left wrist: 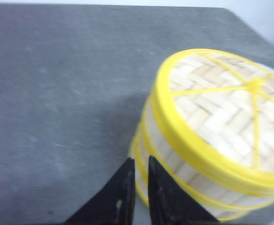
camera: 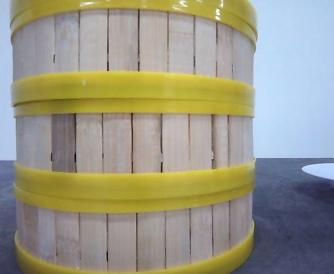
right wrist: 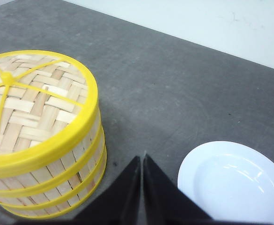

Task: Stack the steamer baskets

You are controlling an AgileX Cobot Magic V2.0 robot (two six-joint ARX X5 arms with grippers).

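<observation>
**Three baskets stacked on the counter**

Left fingers [left wrist: 137, 176] stand narrowly apart, holding nothing; right fingers [right wrist: 142, 166] are pressed together, empty. Between them the baskets [camera: 133, 142] stand upright as one column on the grey counter [right wrist: 183, 93], pale slats, yellow rims, woven top. The plate [right wrist: 235, 180] lies beside it. The front view cuts off the stack's top.
</observation>
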